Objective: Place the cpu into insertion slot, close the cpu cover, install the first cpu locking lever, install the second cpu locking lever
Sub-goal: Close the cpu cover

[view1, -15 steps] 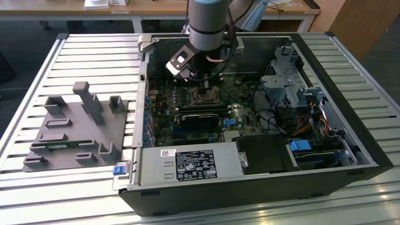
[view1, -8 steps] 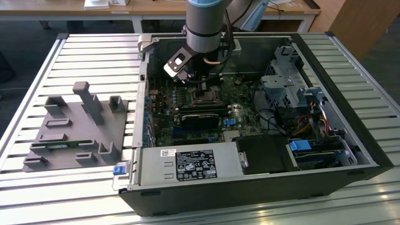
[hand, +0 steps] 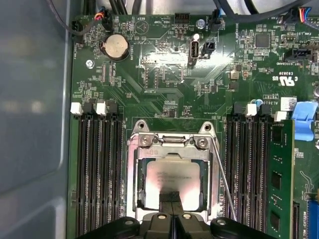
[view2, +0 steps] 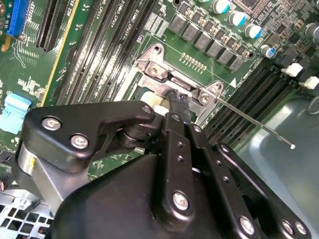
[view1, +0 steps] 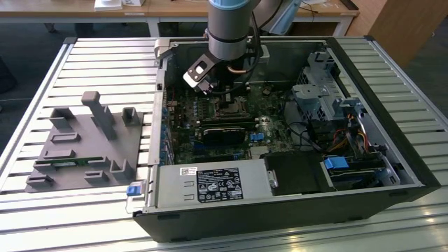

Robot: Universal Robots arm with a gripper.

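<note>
Gripper (hand: 172,195) pinched closed, tips at cpu (hand: 172,174), cpu cover (hand: 133,179) framing it

Around me, a slatted metal table (view1: 105,68) fills the scene. Beyond its far edge stands a wooden desk (view1: 175,9) on white legs, over dark floor (view1: 24,52); a wooden panel (view1: 402,26) stands at the exterior view's right.

Soft, even daylight in the exterior view: slatted tabletop (view1: 105,58) bright, the case (view1: 280,223) dimmer inside. In the first wrist view glare washes the cpu cover (hand: 132,172) near the centre; the hand (hand: 171,195) at six o'clock is dark.
</note>
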